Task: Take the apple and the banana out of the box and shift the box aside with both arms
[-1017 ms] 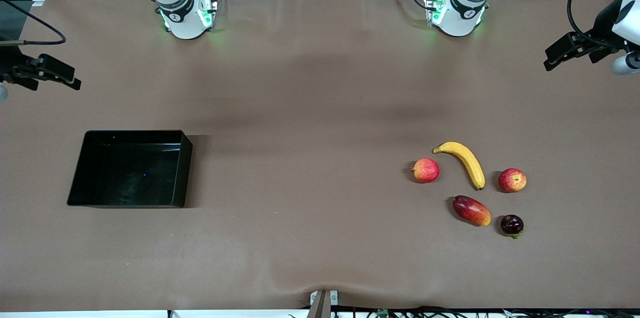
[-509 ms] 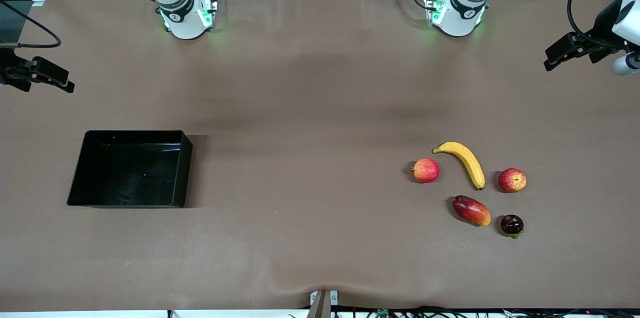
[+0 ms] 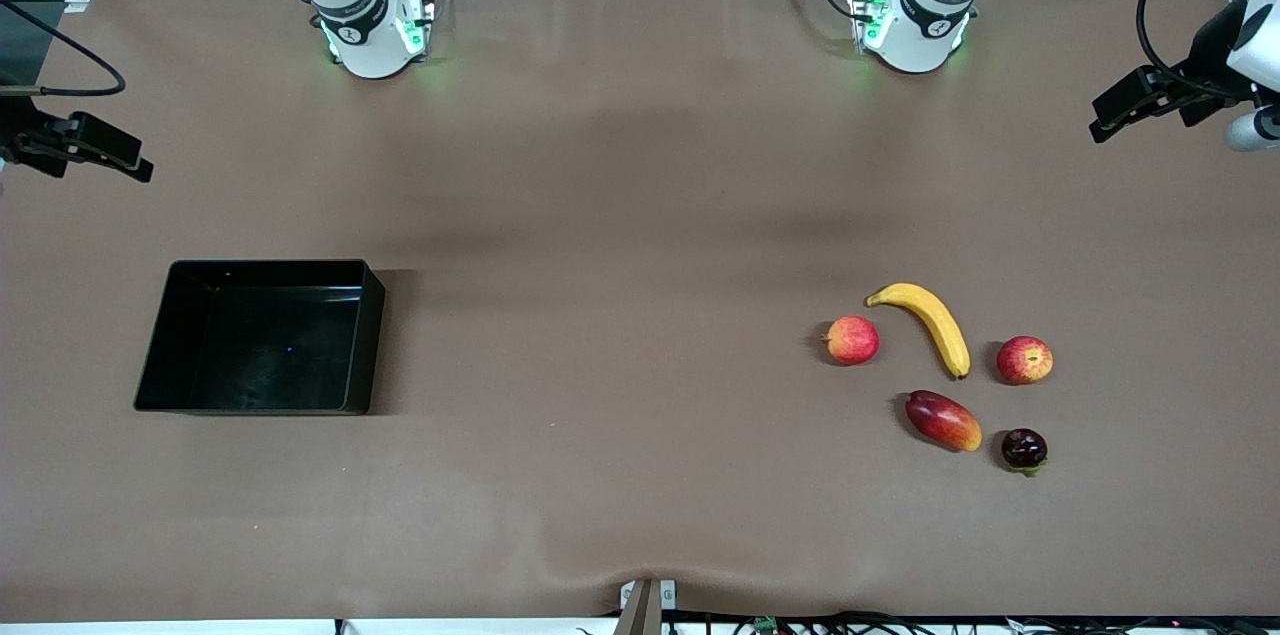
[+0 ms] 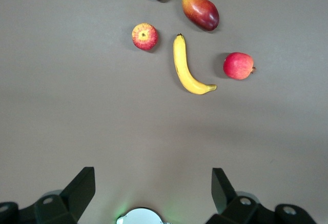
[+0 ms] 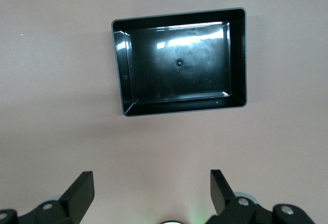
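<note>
Both jaws gape wide, holding nothing — one banana [image 3: 929,321], one apple [image 3: 1024,360], one box [image 3: 160,347].

left gripper [image 4: 151,188]: raised, fingers spread | right gripper [image 5: 150,188]: raised, fingers spread

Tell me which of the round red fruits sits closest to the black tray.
The pinkish-red fruit with a small nub, beside the banana on the tray's side; the others lie farther toward the left arm's end.

A brown worktop [image 3: 640,215] carries a black tray [image 3: 262,337] toward the right arm's end; a banana [image 3: 928,321], apple [image 3: 1024,359], pinkish-red fruit [image 3: 851,339], mango [image 3: 943,420] and dark fruit [image 3: 1024,449] cluster toward the left arm's end.
</note>
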Tool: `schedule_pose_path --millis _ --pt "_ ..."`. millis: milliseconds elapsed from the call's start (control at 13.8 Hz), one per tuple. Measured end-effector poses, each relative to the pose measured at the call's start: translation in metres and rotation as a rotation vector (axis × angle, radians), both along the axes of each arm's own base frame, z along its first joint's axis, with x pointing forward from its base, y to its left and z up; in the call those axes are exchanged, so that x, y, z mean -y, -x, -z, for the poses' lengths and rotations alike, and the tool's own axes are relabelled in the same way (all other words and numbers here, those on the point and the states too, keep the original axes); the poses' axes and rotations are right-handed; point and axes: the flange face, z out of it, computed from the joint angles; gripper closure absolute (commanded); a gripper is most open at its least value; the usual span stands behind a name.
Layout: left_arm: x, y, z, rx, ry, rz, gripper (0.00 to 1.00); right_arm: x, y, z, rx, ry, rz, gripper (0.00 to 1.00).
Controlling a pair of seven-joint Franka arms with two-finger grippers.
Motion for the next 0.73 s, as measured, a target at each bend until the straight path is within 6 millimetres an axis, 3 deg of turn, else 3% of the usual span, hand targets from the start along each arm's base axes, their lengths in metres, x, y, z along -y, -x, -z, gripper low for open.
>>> schedule_pose_path --millis 726 --pt "0.0018 -0.0013 -0.0036 0.011 0.001 0.004 0.00 0.0003 0.0004 0.0003 -0.004 0.000 0.000 0.00"
